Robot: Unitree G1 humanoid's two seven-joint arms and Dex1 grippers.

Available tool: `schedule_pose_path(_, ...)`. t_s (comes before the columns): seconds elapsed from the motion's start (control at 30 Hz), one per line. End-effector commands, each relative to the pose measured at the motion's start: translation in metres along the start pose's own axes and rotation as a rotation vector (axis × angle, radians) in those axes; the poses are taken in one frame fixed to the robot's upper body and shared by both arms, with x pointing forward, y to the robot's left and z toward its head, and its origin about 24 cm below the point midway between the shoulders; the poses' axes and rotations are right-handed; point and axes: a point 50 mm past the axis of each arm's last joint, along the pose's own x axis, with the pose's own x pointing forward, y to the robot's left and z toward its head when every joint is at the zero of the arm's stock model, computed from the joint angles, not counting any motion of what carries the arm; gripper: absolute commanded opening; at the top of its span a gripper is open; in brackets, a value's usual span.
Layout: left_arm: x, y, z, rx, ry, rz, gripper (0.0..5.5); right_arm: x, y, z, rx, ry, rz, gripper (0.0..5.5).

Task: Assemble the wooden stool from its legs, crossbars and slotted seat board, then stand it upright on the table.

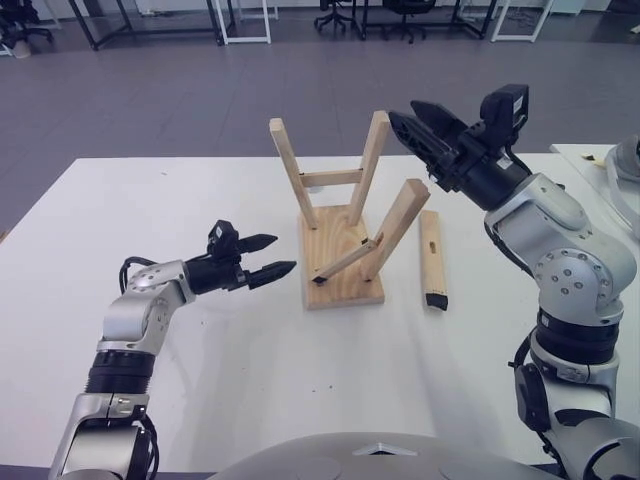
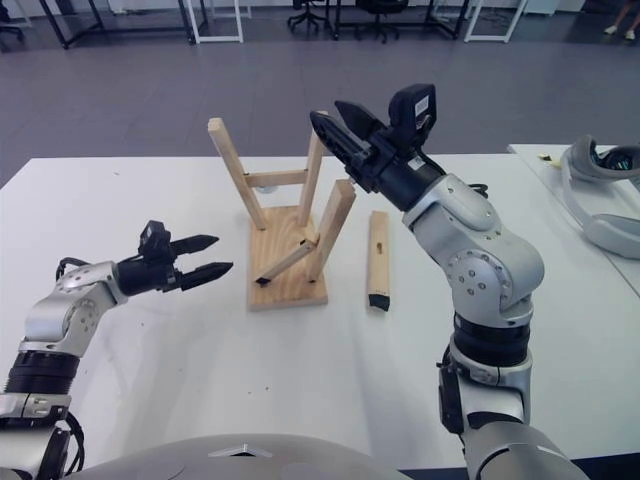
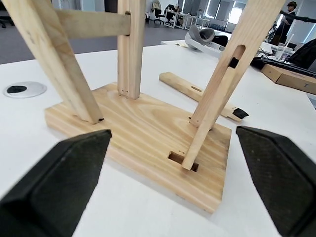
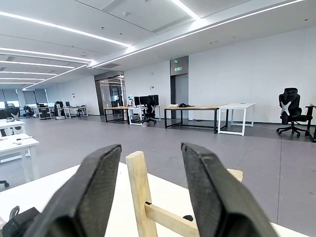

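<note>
Three legs [image 1: 293, 172] are set in the centre-frame seat board [image 1: 340, 288], fourth leg [image 1: 431, 258] left unfitted beside it; left gripper [image 1: 284, 253], right gripper [image 1: 403, 110] spread empty.

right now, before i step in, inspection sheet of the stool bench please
surface: white table, grommet set in it
job's things: seat board flat; two legs standing on it, joined by a crossbar; third leg leaning, thin bar running to a board slot; fourth leg loose beside the board
clutter: headset on the neighbouring table
grippers: left gripper open, low beside the board; right gripper open, raised near the leg tops
cables: black cable by the left arm
surroundings: desks, office chairs, grey floor
</note>
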Motion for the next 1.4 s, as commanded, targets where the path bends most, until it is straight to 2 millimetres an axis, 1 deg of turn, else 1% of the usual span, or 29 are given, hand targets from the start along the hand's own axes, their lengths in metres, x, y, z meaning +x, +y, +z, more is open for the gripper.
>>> schedule_pose_path(0.03, 0.007, 0.012, 0.006, 0.001, 0.026, -0.031, 4.39, 0.008, -0.006, 0.012, -0.036, -0.039, -0.016, 2.30)
schedule_pose_path(0.07, 0.008, 0.018, 0.011, 0.005, 0.006, -0.008, 4.19, 0.008, -0.008, 0.011, -0.036, -0.037, -0.019, 2.30)
schedule_pose_path(0.1, 0.010, 0.024, 0.015, 0.012, -0.006, 0.020, 4.12, 0.009, -0.008, 0.010, -0.035, -0.035, -0.021, 2.30)
schedule_pose_path(0.17, 0.010, 0.034, 0.022, 0.015, -0.028, 0.067, 4.12, 0.009, -0.008, 0.008, -0.030, -0.032, -0.021, 2.30)
schedule_pose_path(0.23, 0.011, 0.034, 0.022, 0.026, -0.021, 0.067, 4.12, 0.009, -0.008, 0.005, -0.027, -0.019, -0.020, 2.30)
schedule_pose_path(0.37, 0.028, 0.017, 0.032, 0.091, -0.008, 0.012, 4.12, 0.006, -0.015, -0.011, -0.022, 0.043, -0.064, 2.30)
schedule_pose_path(0.47, 0.041, 0.003, 0.044, 0.135, 0.027, -0.027, 4.12, 0.005, -0.016, -0.018, -0.019, 0.065, -0.076, 2.30)
schedule_pose_path(0.57, 0.055, -0.015, 0.045, 0.174, 0.147, -0.065, 4.12, 0.006, -0.017, -0.022, -0.013, 0.074, -0.085, 2.30)
schedule_pose_path(0.7, 0.075, -0.033, 0.049, 0.127, 0.197, -0.075, 4.12, 0.007, -0.016, -0.026, -0.007, 0.076, -0.094, 2.30)
schedule_pose_path(0.77, 0.080, -0.035, 0.047, 0.106, 0.233, -0.058, 4.12, 0.008, -0.016, -0.027, -0.004, 0.070, -0.098, 2.30)
schedule_pose_path(0.87, 0.087, -0.029, 0.043, 0.111, 0.299, -0.025, 4.12, 0.009, -0.014, -0.029, 0.004, 0.059, -0.099, 2.30)
schedule_pose_path(0.97, 0.092, -0.029, 0.043, 0.111, 0.330, -0.036, 4.12, 0.010, -0.013, -0.029, 0.010, 0.051, -0.101, 2.30)
schedule_pose_path(1.03, 0.093, -0.031, 0.041, 0.119, 0.353, -0.058, 3.86, 0.010, -0.013, -0.030, 0.012, 0.047, -0.103, 2.30)
schedule_pose_path(1.13, 0.091, -0.034, 0.035, 0.140, 0.391, -0.087, 3.26, 0.010, -0.013, -0.030, 0.014, 0.038, -0.111, 2.30)
schedule_pose_path(1.17, 0.091, -0.034, 0.034, 0.145, 0.399, -0.094, 3.21, 0.009, -0.013, -0.030, 0.015, 0.036, -0.113, 2.30)
schedule_pose_path(1.2, 0.090, -0.034, 0.033, 0.154, 0.406, -0.094, 2.97, 0.009, -0.013, -0.030, 0.015, 0.034, -0.115, 2.30)
schedule_pose_path(1.3, 0.090, -0.029, 0.036, 0.195, 0.393, -0.064, 2.52, 0.009, -0.015, -0.030, 0.015, 0.028, -0.124, 2.30)
schedule_pose_path(1.4, 0.091, -0.024, 0.039, 0.232, 0.379, -0.035, 1.97, 0.009, -0.019, -0.029, 0.011, 0.017, -0.147, 2.30)
